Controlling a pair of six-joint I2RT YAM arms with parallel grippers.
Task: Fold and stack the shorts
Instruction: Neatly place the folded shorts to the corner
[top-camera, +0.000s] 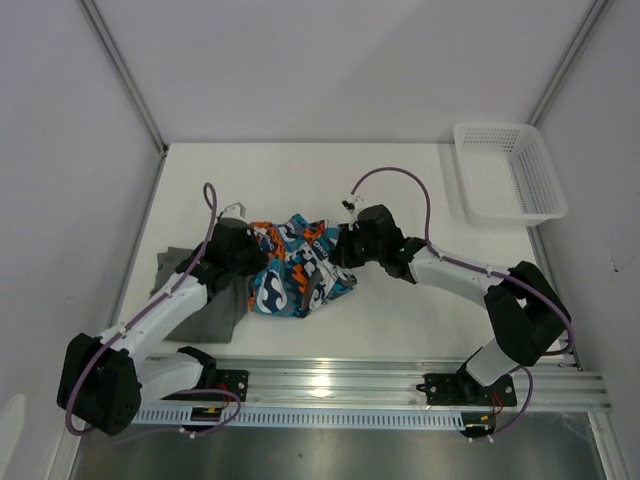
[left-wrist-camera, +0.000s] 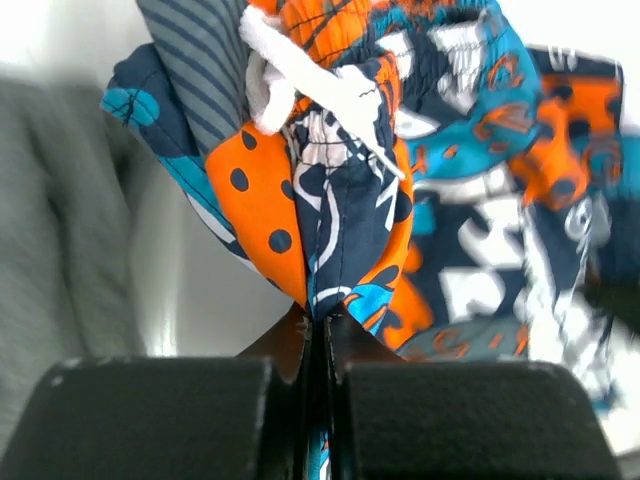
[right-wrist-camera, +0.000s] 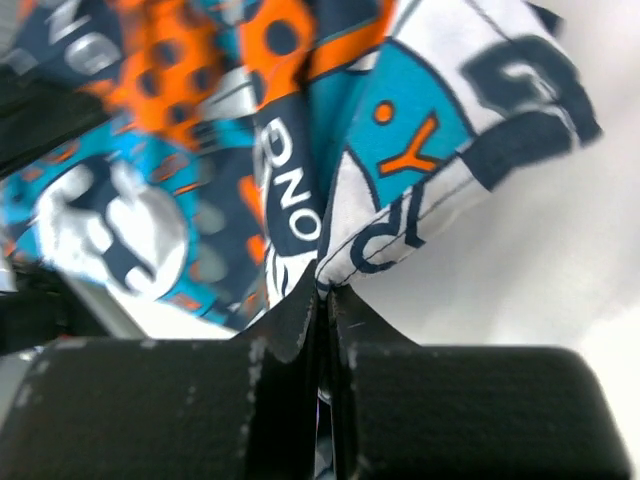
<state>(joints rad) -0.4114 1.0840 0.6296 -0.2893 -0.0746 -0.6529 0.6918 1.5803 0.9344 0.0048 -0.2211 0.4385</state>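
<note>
The patterned shorts (top-camera: 298, 265) hang bunched between my two grippers at mid-table. My left gripper (top-camera: 250, 245) is shut on their left edge; in the left wrist view the cloth (left-wrist-camera: 340, 230) is pinched between the closed fingers, with a white drawstring above. My right gripper (top-camera: 342, 243) is shut on their right edge; in the right wrist view the cloth (right-wrist-camera: 370, 170) is clamped between the fingers. The dark grey shorts (top-camera: 195, 295) lie flat on the table at the left, partly under my left arm, and show blurred in the left wrist view (left-wrist-camera: 60, 200).
A white plastic mesh basket (top-camera: 508, 172) stands at the back right corner. The table's white walls close in at left, back and right. A metal rail (top-camera: 400, 385) runs along the near edge.
</note>
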